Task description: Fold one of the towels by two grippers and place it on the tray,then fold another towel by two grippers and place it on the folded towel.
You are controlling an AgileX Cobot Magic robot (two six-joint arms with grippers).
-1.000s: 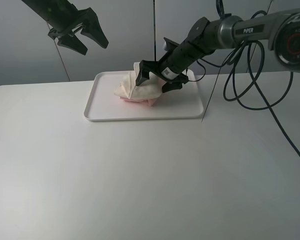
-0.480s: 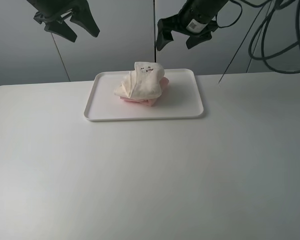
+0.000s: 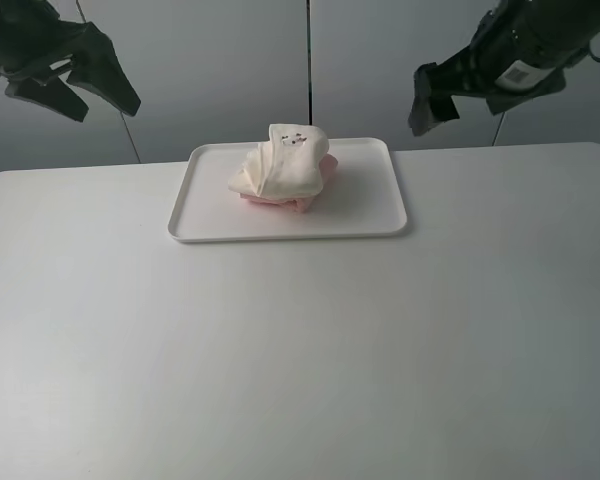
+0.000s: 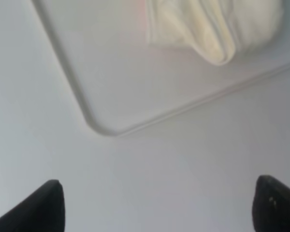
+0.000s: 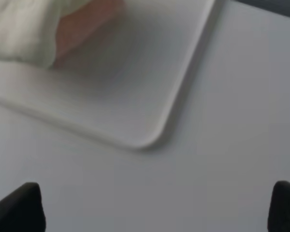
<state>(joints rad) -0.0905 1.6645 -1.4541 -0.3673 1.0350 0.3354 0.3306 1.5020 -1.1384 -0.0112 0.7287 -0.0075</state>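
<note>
Cream towel [image 3: 280, 160] folded into a loose bundle, stacked on pink towel [image 3: 298, 200], only a thin pink edge showing beneath; both on the tray [image 3: 380, 200], toward its back and slightly off-centre, well below and between the two claws. Small embroidered mark up on the cream top. Stack lumpy rather than flat, leaning a little, yet inside the rim on every side, so likely steady enough as left. Tray set on the white counter [image 3: 300, 360], toward its far edge.

Left claw [image 3: 75, 85] raised high, off to the stack's side, fingers spread wide, nothing between them. Right claw [image 3: 465, 90] likewise lifted clear on the opposite side, spread and empty. From the wrist views: only dark fingertips [image 4: 38, 208] at frame edge, a tray corner [image 5: 145, 140] and a towel end far beyond, well apart from either claw.

Judged: both folds done, stack delivered, nothing left to hold.
</note>
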